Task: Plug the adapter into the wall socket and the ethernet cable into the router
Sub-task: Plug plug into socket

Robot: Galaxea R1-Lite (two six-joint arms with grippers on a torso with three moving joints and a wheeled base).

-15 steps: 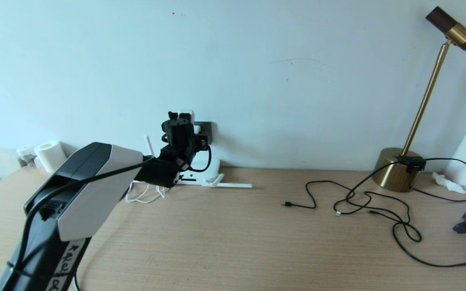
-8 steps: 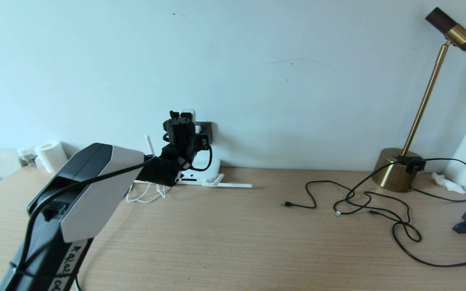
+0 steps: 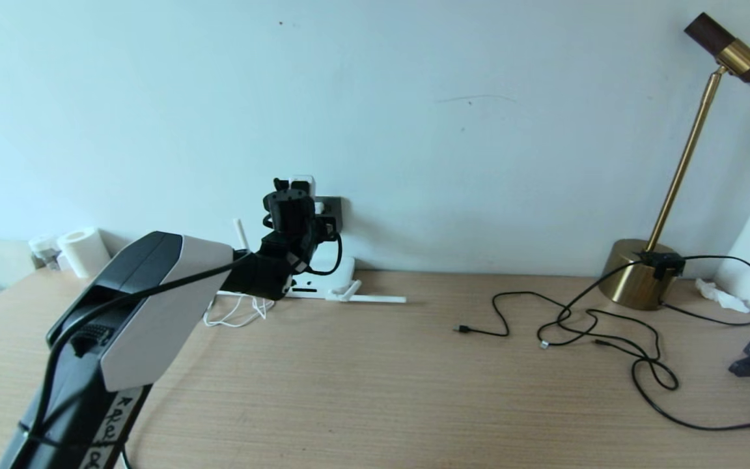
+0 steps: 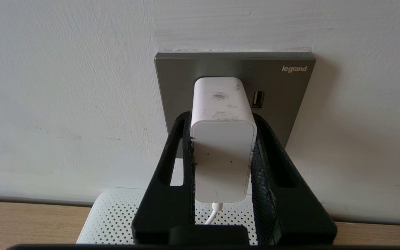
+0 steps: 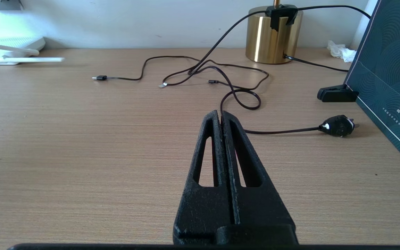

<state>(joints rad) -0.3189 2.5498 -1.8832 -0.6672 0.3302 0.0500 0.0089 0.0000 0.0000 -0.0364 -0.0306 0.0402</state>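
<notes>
Since a second ago the left gripper has stayed still, pinching the adapter between its fingers; the adapter's front meets the wall socket ahead, the router lies beneath the hand on the desk. Parked low over the desk, the right gripper has fingers pressed together; thin black cables lie just beyond its tips.
</notes>
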